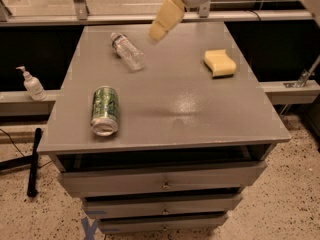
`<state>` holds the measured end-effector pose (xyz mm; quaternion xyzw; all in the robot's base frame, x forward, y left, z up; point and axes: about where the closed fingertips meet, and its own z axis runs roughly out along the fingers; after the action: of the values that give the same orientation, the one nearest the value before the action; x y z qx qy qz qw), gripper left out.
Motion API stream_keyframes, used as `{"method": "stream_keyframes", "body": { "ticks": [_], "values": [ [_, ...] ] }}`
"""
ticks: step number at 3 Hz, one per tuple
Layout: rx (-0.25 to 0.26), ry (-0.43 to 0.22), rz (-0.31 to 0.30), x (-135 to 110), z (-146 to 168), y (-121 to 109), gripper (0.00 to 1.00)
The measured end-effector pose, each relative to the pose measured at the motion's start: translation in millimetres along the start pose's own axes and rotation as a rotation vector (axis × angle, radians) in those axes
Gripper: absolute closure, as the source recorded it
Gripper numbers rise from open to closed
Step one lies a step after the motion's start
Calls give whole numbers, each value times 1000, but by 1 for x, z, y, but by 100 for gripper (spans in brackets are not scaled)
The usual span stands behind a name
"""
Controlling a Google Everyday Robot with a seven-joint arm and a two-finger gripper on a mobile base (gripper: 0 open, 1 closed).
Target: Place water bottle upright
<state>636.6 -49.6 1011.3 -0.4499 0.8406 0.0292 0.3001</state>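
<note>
The water bottle (127,51) lies on its side at the back left of the grey cabinet top (170,109); it is clear and ribbed, and its capped end points toward the far edge. My gripper (165,19) hangs above the back of the top, a little to the right of the bottle and apart from it. Nothing is seen in its grasp.
A green drinks can (105,110) lies on its side at the front left. At the right rear of the top rests a yellow sponge (220,63). A white pump-top dispenser (31,84) stands on a ledge left of the cabinet. Drawers (162,184) fill the cabinet front.
</note>
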Motion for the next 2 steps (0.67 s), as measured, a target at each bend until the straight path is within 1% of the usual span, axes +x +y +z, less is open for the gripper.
{"method": "stream_keyframes", "body": {
  "ticks": [1,2],
  "values": [
    [24,-27,106,-52,44,-26,0],
    [22,-34,197,-78,83,-38,0]
  ]
}}
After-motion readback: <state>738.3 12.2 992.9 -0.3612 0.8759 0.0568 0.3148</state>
